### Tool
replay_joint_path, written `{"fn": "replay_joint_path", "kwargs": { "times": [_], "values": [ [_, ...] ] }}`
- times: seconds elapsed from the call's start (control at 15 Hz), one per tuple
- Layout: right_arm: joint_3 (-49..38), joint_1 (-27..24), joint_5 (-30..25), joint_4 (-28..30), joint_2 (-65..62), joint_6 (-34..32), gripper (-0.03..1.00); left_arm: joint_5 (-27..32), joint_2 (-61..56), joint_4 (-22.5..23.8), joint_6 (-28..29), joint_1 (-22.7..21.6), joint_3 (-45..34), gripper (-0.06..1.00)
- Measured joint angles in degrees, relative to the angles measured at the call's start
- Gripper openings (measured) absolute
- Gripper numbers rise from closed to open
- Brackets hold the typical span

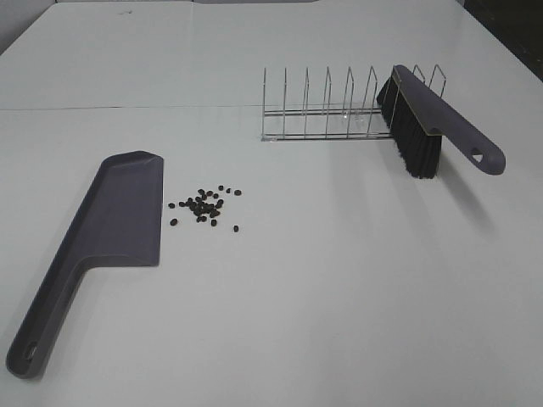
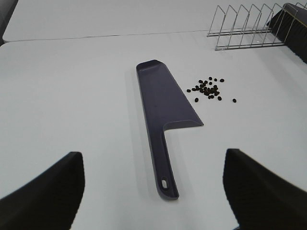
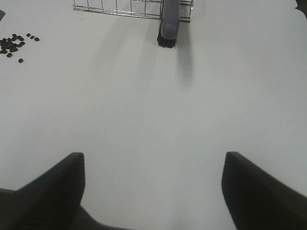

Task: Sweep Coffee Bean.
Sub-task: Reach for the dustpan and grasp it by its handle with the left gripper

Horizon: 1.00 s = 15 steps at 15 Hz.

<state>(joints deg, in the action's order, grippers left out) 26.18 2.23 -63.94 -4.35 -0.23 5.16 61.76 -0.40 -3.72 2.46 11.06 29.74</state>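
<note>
Lying flat just ahead of the left gripper [image 2: 151,160], whose jaws stand apart and empty, the smooth grey dustpan [image 2: 163,103] turns its open side to the small, dark, oval beans [image 2: 207,88], likely to catch them. Well ahead of the right gripper [image 3: 152,160], equally spread, the stiff-bristled brush [image 3: 169,21] leans in a wire rack [image 3: 120,7], handle free.

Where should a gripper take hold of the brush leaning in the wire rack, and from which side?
Grip the brush by its grey handle, coming from above on the right. The handle juts out of the wire rack, off the table, slim and unobstructed; bristles and rack wires crowd the other end.
</note>
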Motion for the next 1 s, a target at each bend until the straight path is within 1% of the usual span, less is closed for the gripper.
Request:
{"fn": "replay_joint_path", "kwargs": {
  "times": [1.0],
  "values": [
    [0.00, 0.00, 0.00, 0.00, 0.00, 0.00, 0.75, 0.00, 0.00, 0.00, 0.00, 0.00, 0.00, 0.72]
  ]
}}
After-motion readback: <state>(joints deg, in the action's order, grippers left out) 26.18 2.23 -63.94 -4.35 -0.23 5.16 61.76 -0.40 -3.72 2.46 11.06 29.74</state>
